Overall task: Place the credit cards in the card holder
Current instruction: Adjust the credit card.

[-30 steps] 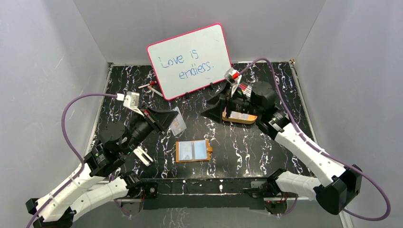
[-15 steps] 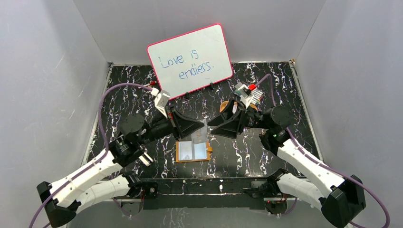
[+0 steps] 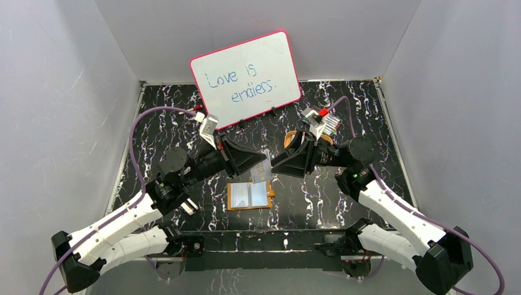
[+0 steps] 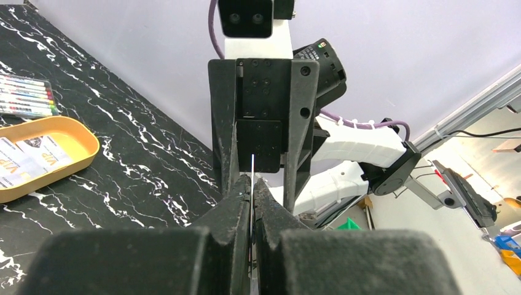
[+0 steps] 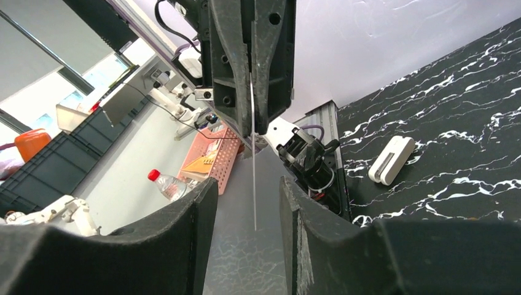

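My left gripper (image 3: 265, 165) is shut on a pale credit card (image 3: 262, 173), held at a slant above the open orange card holder (image 3: 250, 195), whose clear sleeves face up. In the left wrist view the card (image 4: 252, 169) shows edge-on between the closed fingers (image 4: 236, 203). My right gripper (image 3: 274, 166) faces the left one, open. In the right wrist view the card's free end (image 5: 253, 184) hangs between the spread right fingers (image 5: 203, 203) without touching them. More cards lie in the orange tray (image 4: 86, 144).
A pink-rimmed whiteboard (image 3: 246, 78) leans on the back wall. The orange tray (image 3: 290, 136) sits behind the right gripper, with a marker pack (image 4: 24, 98) beside it. A small white block (image 5: 390, 160) lies by the left arm. Grey walls enclose the table.
Both arms swung to the table's middle: the left brought the card over the card holder, the right left the tray. In the last half second they closed in slightly.
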